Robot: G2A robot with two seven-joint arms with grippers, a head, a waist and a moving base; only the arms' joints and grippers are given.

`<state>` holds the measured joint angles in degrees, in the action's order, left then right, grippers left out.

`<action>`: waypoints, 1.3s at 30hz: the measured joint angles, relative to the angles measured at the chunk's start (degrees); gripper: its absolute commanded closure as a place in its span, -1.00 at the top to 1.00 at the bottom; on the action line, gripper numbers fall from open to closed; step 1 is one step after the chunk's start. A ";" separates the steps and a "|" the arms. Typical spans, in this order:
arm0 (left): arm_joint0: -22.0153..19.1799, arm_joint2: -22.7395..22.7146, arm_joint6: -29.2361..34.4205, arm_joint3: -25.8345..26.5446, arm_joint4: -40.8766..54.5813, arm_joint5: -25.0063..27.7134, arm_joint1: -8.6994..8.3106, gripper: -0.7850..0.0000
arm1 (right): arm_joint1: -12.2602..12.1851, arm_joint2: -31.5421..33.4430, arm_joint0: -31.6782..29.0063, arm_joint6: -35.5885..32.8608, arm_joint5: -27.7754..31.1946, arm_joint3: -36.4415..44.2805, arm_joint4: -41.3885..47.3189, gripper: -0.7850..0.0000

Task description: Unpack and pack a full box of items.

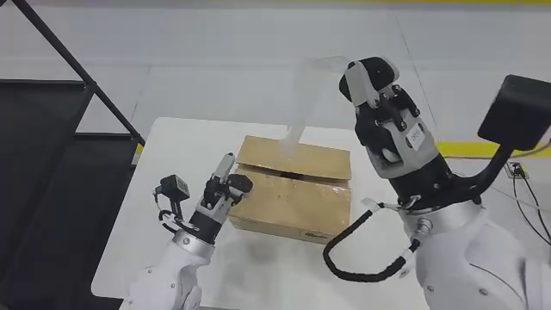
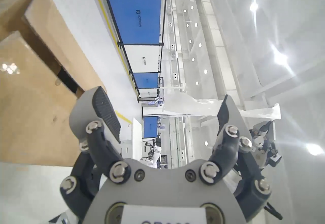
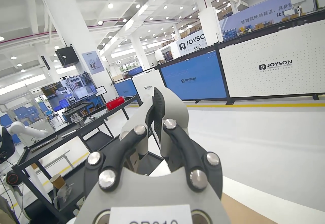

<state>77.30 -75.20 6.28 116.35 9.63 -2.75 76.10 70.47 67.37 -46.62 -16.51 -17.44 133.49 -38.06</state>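
Upper centre, right gripper (image 1: 355, 73) pinches a clear plastic bag (image 1: 306, 95) over the cardboard box (image 1: 293, 200); slick film may slip. Left gripper (image 2: 163, 105) gapes empty.

logo lettering on barrier panels (image 3: 269, 70) — cut-off label (image 3: 151, 213) on right claw (image 3: 158, 94) base

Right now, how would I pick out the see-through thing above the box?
Find the white table with the brown cardboard box on it. A pale plastic film hangs free from the right gripper held above. Unlike the opaque box, it is thin and nearly transparent.
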 measured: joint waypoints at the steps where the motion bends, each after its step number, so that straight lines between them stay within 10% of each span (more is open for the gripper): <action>1: -0.46 0.76 -0.43 -0.62 -1.47 1.21 0.07 1.00 | 0.10 -0.13 0.23 -0.02 -0.24 -0.04 0.25 -1.00; 13: -7.13 7.19 -1.46 -8.47 -9.48 8.41 1.05 0.73 | 1.12 -0.70 1.39 0.12 -0.34 0.40 3.07 -1.00; 18: -7.48 8.05 0.25 -9.29 -10.01 9.19 1.17 -0.15 | 1.38 -0.29 1.17 0.12 -0.19 0.41 3.04 -1.00; 25: -7.28 8.12 1.93 -9.03 -8.29 10.26 1.30 -0.77 | 1.72 0.18 0.95 0.02 0.32 0.23 3.29 -1.00; 39: -6.86 7.44 4.17 -8.43 -4.99 10.20 1.47 -1.00 | 2.24 1.34 0.82 -1.04 1.18 0.20 2.55 -1.00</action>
<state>70.44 -67.76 10.45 107.91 4.64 7.45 77.56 72.71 68.71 -45.80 -17.55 -16.27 133.69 -35.52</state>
